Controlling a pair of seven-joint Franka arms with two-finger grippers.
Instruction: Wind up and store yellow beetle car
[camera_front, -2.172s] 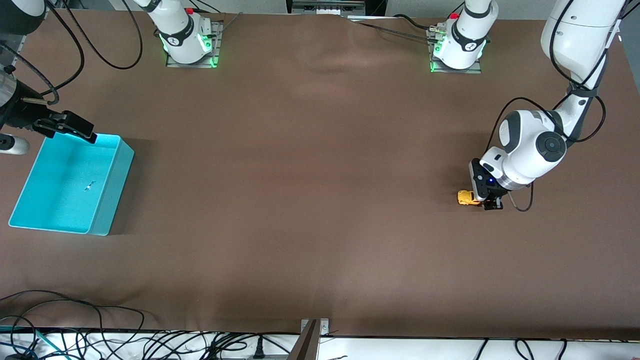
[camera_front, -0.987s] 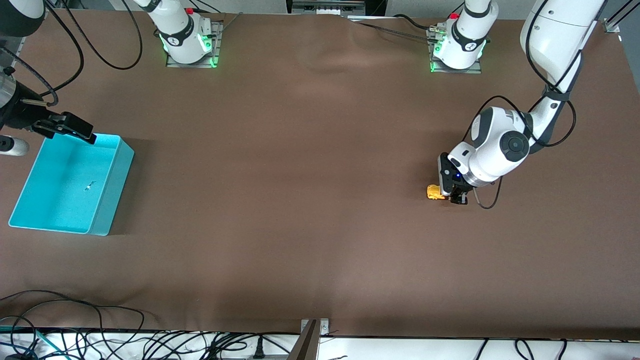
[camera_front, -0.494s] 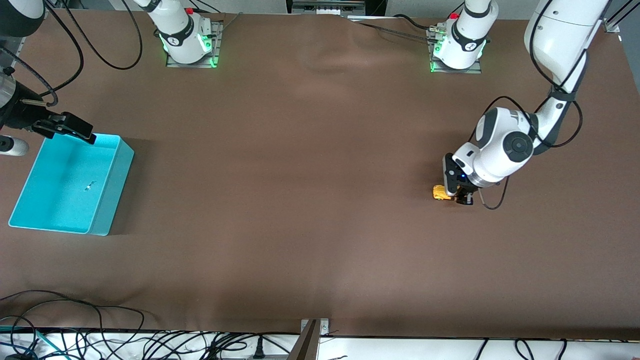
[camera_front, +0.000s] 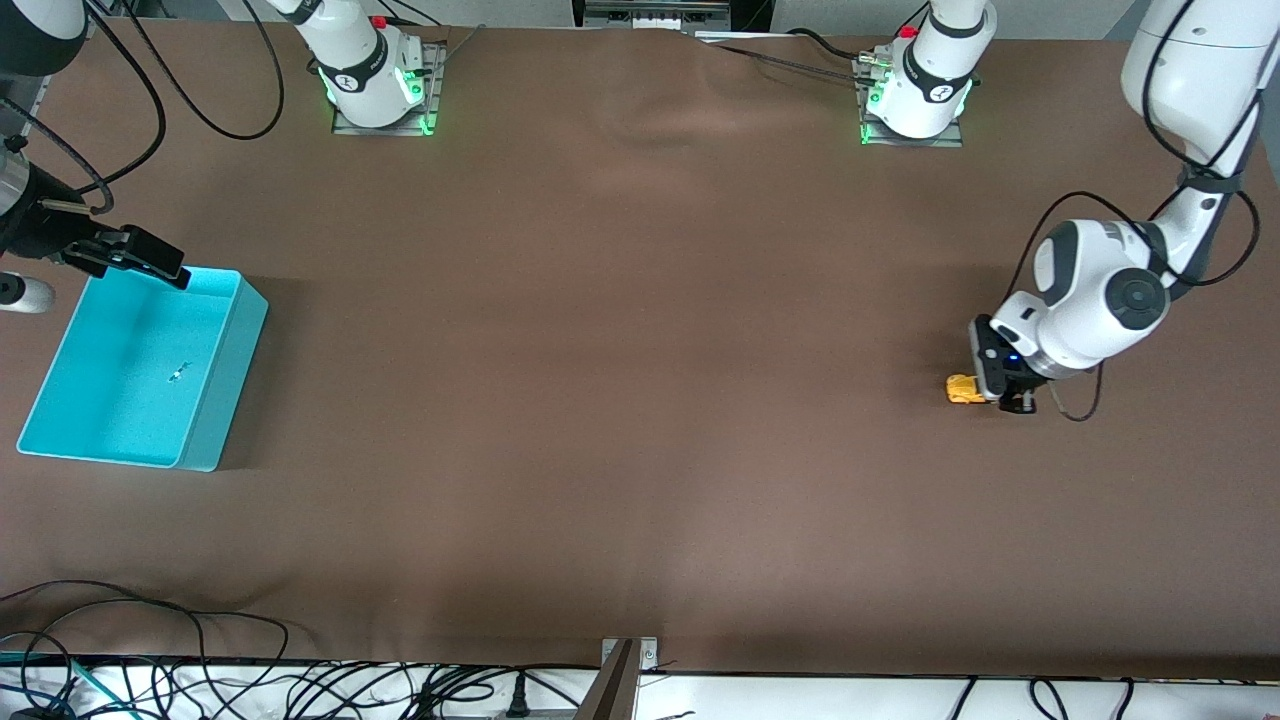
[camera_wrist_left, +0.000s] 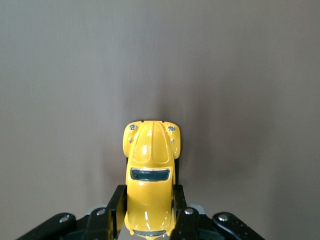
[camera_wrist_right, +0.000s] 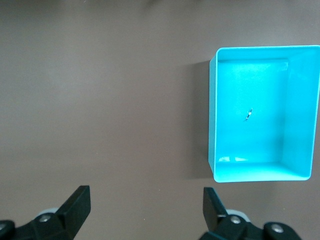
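Note:
The yellow beetle car (camera_front: 961, 388) is tiny, with dark windows, and rests on the brown table toward the left arm's end. My left gripper (camera_front: 985, 393) is shut on the car's rear part, low at the table. In the left wrist view the car (camera_wrist_left: 149, 170) points away from the camera, and the black fingers (camera_wrist_left: 118, 200) press on both its sides at my left gripper (camera_wrist_left: 149, 200). My right gripper (camera_front: 140, 258) is open and empty, waiting over the turquoise bin's edge; the right wrist view shows it (camera_wrist_right: 145, 200) wide open above bare table.
The turquoise bin (camera_front: 222, 380) stands at the right arm's end of the table and holds only a small dark speck (camera_front: 178, 373); it also shows in the right wrist view (camera_wrist_right: 212, 115). Cables lie along the table's near edge (camera_front: 200, 640).
My left gripper, holding the car on the table, first moved toward the right arm's end, then pulled back toward the left arm's end. The right arm has not moved.

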